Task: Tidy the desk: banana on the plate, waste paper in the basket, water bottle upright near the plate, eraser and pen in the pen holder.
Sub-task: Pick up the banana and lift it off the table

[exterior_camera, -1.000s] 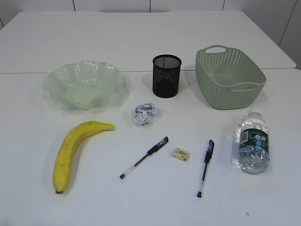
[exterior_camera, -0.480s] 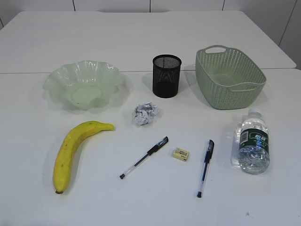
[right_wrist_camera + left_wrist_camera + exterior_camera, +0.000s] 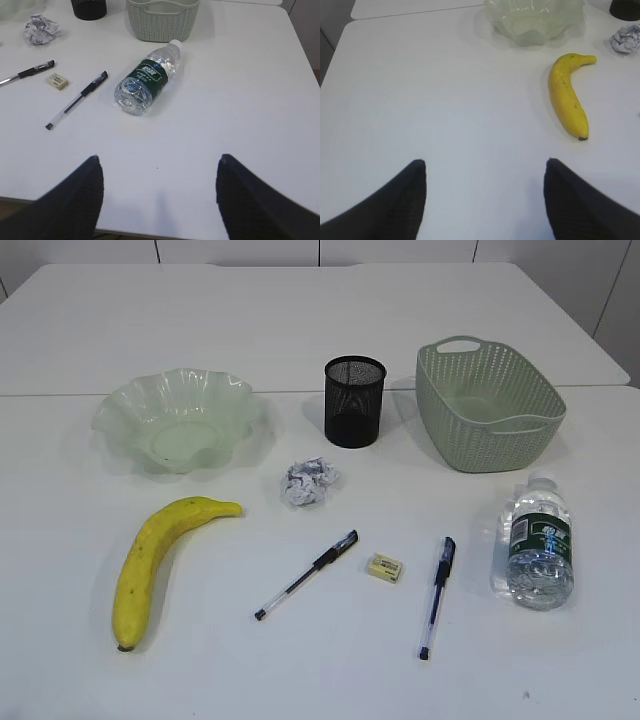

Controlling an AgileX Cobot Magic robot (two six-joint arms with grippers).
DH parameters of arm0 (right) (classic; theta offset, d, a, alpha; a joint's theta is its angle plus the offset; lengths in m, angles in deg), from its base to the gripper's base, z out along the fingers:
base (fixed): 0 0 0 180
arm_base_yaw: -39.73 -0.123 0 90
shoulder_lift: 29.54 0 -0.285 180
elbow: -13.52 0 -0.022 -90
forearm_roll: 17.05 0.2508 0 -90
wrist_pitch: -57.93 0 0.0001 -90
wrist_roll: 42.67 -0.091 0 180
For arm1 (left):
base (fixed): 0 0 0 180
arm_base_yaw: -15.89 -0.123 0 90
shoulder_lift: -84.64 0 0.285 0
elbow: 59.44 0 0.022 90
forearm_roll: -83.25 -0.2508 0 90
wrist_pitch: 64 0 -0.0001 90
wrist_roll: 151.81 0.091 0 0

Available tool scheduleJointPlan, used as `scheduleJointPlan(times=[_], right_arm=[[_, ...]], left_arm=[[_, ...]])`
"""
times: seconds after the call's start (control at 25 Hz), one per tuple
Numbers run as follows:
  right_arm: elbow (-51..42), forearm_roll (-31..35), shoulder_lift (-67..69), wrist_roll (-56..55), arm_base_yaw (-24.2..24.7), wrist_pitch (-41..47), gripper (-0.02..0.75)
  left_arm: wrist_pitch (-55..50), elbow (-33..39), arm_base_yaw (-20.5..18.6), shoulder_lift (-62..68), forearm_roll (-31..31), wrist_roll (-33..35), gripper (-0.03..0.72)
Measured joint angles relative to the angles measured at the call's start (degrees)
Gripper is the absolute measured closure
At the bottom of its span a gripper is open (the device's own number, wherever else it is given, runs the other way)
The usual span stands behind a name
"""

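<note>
Lying on the white surface (image 3: 80, 540), the banana (image 3: 150, 562) curves from its stem near the plate (image 3: 178, 420) down to its dark tip, close to the front left. That plate, a pale green ruffled glass dish, holds nothing. A black mesh pen holder (image 3: 354, 401) stands upright between the plate and the green woven basket (image 3: 487, 403), apart from both. The crumpled waste paper (image 3: 309, 482) sits just in front of the pen holder. Nearer the front, the eraser (image 3: 384, 567) lies between two pens: the left pen (image 3: 307, 574) slants, the right pen (image 3: 437, 596) runs almost front to back. None of the three touch. The water bottle (image 3: 534, 541) lies on its side at the right, white cap pointing toward the basket, well apart from the plate.

The left end effector (image 3: 482, 175) hangs over bare surface with its jaws apart and nothing between them, the banana ahead to its right. The right end effector (image 3: 159, 172) is likewise spread wide and empty, short of the bottle.
</note>
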Motion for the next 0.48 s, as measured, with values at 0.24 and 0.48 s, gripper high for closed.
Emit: scheduleJointPlan(times=[0.24,0.48], right_arm=[[0.0,0.1,0.0,0.0,0.0,0.0,0.211],[0.0,0.1,0.0,-0.1,0.0,0.0,0.211]], left_arm=[[0.0,0.0,0.0,0.0,-0.2,0.0,0.169],[0.0,0.0,0.0,0.3,-0.6,0.0,0.169]])
